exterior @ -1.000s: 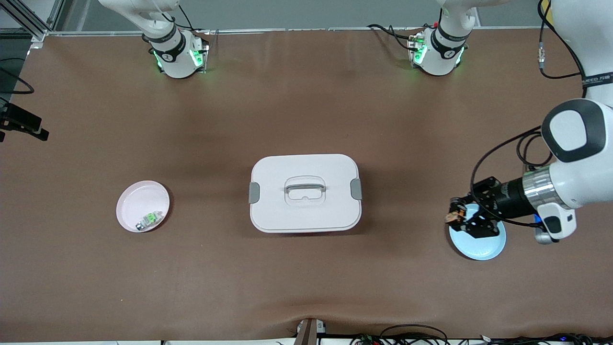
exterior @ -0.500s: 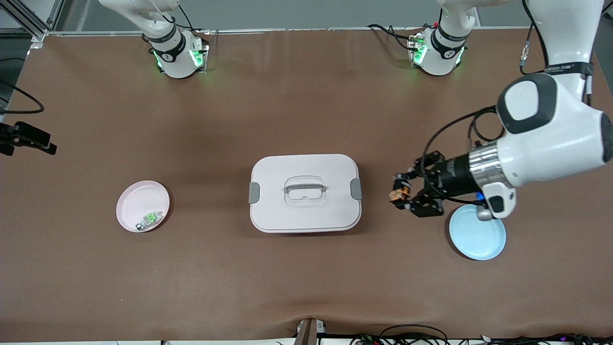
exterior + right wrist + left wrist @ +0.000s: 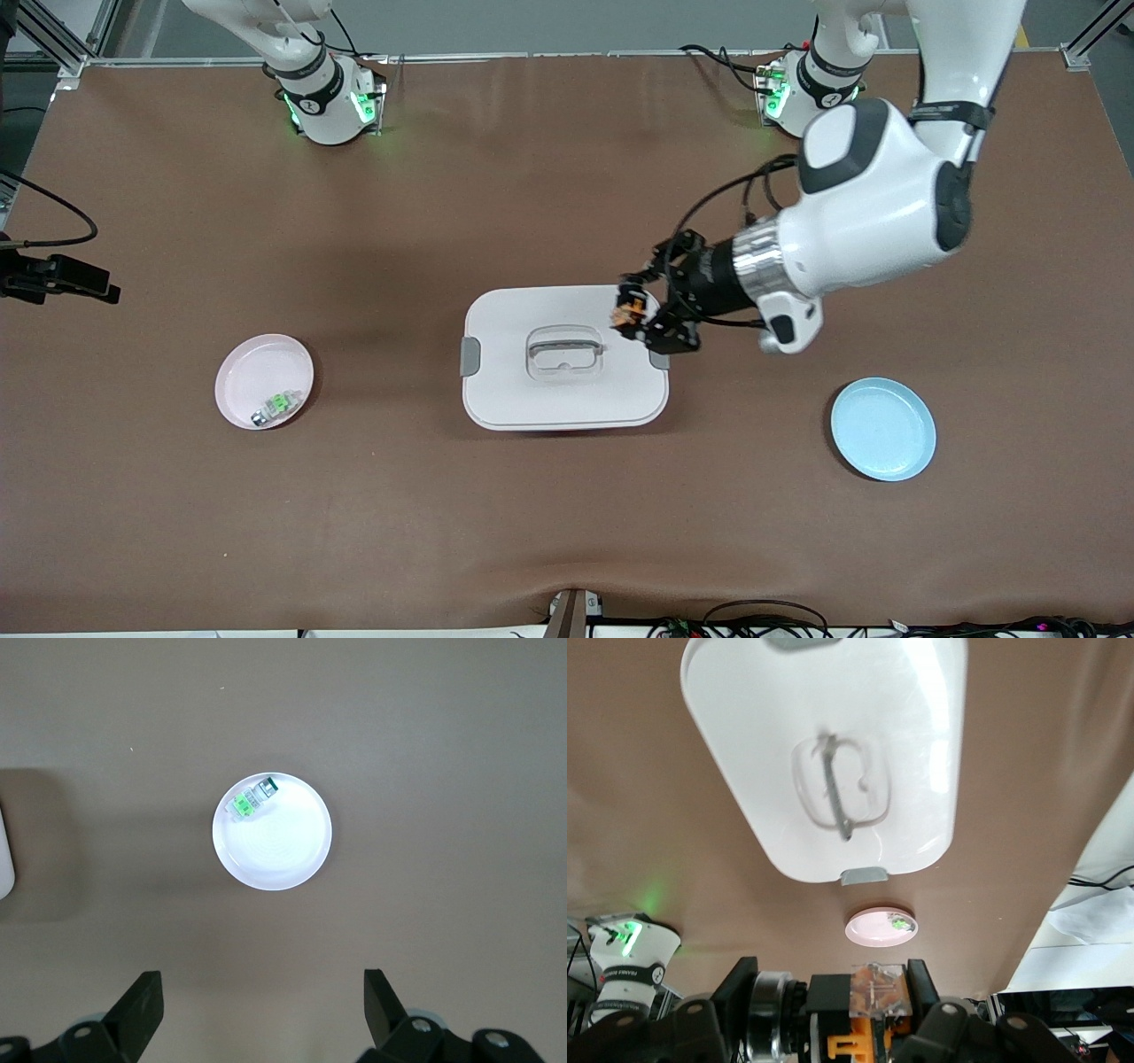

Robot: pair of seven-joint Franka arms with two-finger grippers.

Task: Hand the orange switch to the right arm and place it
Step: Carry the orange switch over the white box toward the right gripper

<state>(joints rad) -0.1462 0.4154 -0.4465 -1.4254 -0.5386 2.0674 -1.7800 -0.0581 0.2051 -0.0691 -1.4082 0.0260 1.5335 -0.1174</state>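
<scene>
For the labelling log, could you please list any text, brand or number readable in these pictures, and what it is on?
No text can be read.
Left arm: dark band with pale lettering, too blurred.
Right arm's base: black band with white lettering, too small.
Orange switch, white box, plates: no markings seen.

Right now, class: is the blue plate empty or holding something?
Empty. The blue plate shows a bare surface; the orange switch is up in the left gripper, over the white box.

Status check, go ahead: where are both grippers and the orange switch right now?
Left gripper shut on tiny black orange-faced switch, over white lidded box. Right gripper open above pink plate, waiting. Nothing in the way.
</scene>
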